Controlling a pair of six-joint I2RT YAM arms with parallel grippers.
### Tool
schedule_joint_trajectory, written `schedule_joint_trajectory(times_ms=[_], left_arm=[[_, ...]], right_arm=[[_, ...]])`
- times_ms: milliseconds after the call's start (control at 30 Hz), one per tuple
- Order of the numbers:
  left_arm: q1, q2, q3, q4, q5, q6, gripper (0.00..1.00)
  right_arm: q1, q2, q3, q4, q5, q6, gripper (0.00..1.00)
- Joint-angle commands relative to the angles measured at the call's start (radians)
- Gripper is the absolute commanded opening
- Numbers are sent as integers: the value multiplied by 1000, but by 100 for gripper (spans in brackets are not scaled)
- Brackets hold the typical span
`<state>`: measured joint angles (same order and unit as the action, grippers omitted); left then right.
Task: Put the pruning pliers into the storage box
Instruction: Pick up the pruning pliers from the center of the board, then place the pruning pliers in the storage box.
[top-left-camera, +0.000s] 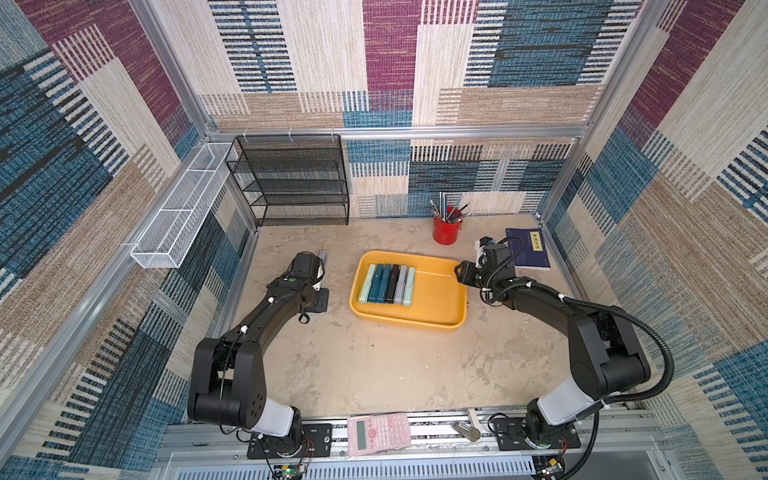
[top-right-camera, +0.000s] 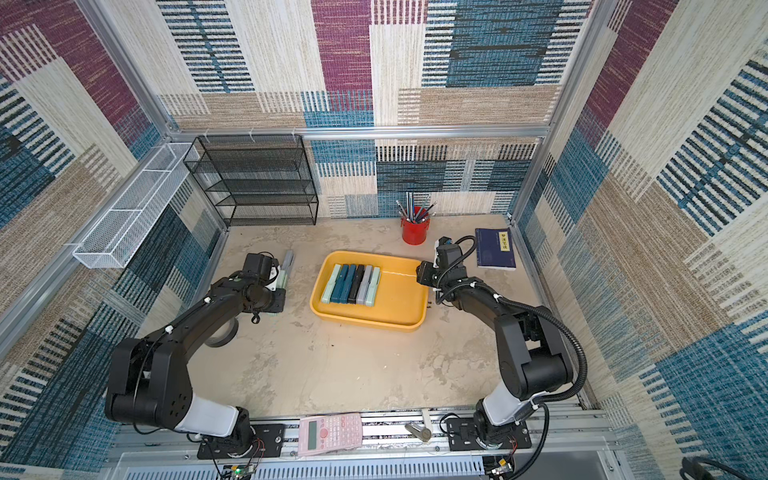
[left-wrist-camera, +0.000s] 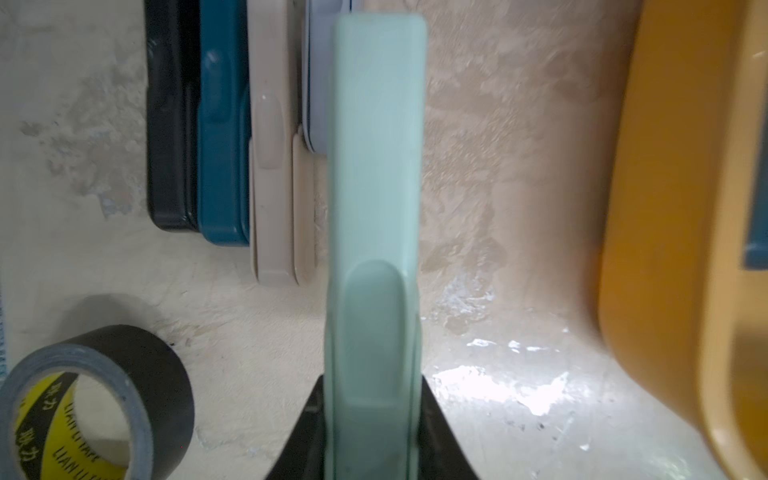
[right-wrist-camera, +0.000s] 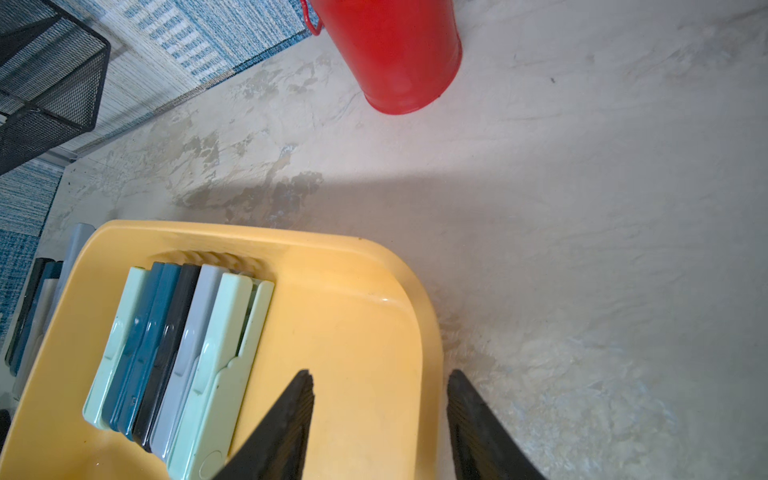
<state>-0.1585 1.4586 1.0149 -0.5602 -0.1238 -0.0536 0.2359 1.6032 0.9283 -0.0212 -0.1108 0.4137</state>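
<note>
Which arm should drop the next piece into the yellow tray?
Left. The left gripper is shut on a mint piece, next to the spare pieces on the table. The right gripper hangs open and empty at the rim of the tray.

You've got two matte-black arms, left arm (top-left-camera: 257, 324) and right arm (top-left-camera: 540, 291), all boxy links and round joint housings. Each has a whitish sleeve (top-left-camera: 272, 417) above a black screwed base plate (top-left-camera: 320, 436). White cable ties (top-left-camera: 243, 329) pin thin black leads. The right arm carries a corrugated black conduit (top-left-camera: 670, 365). There's a green dot (top-left-camera: 292, 279) near the left wrist. Fingers (right-wrist-camera: 286, 424) are black, wedge-shaped, ribbed inside.
</note>
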Motion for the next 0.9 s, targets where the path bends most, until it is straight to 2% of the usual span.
schedule_joint_trajectory(times_ms=[0, 133, 333, 567, 867], left_arm=[[-28, -38, 50, -28, 24, -40, 7], [-127, -26, 149, -31, 2, -47, 6], [-307, 124, 349, -35, 13, -98, 5], [-459, 283, 460, 40, 58, -240, 4], [-607, 477, 641, 6, 18, -422, 0]], right_arm=[[1, 0, -2, -1, 20, -5, 52], [1, -7, -10, -5, 22, 4, 50], [1, -43, -13, -16, 47, 10, 49], [1, -87, -36, -25, 59, 20, 48], [-1, -87, -50, -7, 49, 36, 48]])
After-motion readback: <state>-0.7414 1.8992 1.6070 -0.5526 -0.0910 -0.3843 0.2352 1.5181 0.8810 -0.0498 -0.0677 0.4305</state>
